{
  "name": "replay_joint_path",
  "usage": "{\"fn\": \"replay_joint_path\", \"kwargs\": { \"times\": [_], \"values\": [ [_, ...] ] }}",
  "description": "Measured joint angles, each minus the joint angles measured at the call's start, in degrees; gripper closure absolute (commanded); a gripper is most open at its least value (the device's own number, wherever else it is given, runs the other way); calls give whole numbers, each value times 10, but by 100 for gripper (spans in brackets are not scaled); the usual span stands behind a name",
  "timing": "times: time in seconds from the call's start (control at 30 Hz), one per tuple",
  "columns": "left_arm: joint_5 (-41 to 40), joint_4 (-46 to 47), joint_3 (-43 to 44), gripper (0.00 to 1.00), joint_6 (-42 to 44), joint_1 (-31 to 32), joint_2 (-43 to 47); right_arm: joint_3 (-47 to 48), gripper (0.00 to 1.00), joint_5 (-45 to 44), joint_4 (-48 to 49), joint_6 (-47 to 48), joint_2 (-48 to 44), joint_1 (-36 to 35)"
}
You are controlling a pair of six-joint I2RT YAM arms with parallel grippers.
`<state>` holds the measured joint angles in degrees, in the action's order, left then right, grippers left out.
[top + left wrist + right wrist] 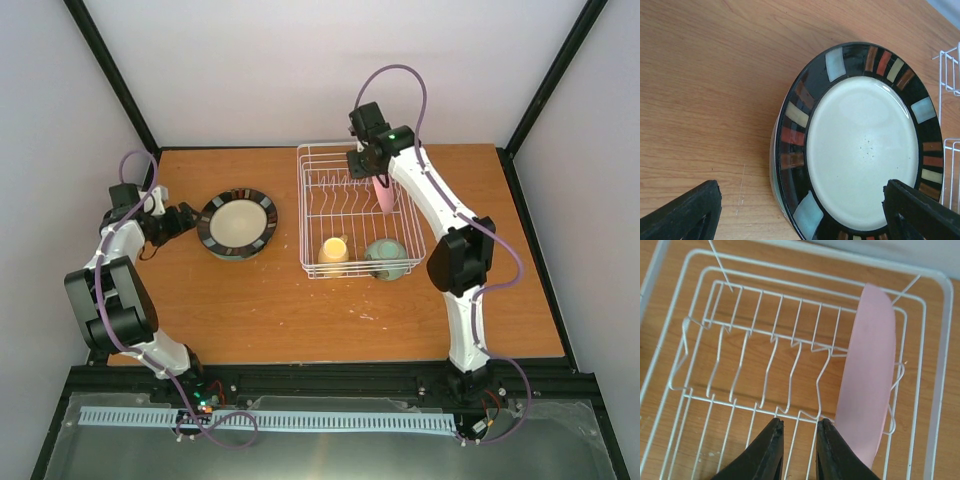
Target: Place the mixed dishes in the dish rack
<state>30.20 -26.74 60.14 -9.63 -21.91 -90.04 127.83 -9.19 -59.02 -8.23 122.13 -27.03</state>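
Left gripper (pixel 802 187): nearest you in the left wrist view, two black fingers (pixel 682 212) spread wide, nothing between them. It hangs just over the near rim of the stacked plates.
Right gripper (pixel 800 422): two fingers drawn close, a narrow gap left, and you hold nothing in it. It sits above the rack's prongs, just left of the pink plate.
Plates, counted: three show.
Pink plate (pixel 867 370): one, standing on edge in the slot at the right end of the prong row.
Dark-rimmed plate (pixel 862 150): one, lying flat on the bench (pixel 700 75) left of the rack, cream centre up, coloured bars round the black rim.
Light teal plate (pixel 774 165): one, under the dark-rimmed plate; you see only its edge.
Mug (pixel 333 250): one, pale yellow, in the near end of the rack.
Bowl (pixel 385 257): one, mint green, just right of the mug, also inside the rack.
Dish rack (pixel 310 200): one, white wire, at the middle of the bench's far edge. The remaining slots hold nothing.
Arms: two, yours left reaching to the plate stack, right reaching over the rack.
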Motion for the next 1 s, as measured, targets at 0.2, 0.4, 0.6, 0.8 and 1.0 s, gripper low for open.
{"fn": "replay_joint_path", "kwargs": {
  "times": [0.2,0.4,0.6,0.8,1.0],
  "values": [
    [-2,3,-5,11,0,0,0,0,80,-2,-27,0,33,4],
    [-6,6,-5,11,0,0,0,-1,80,-21,-38,-1,45,14],
    [-10,6,-5,11,0,0,-1,-33,80,-56,-35,2,39,43],
    [-12,5,-3,10,1,0,-7,-81,71,-54,-24,3,26,56],
    [-12,1,9,9,2,0,-12,-91,63,-29,2,4,3,60]
  ]
}}
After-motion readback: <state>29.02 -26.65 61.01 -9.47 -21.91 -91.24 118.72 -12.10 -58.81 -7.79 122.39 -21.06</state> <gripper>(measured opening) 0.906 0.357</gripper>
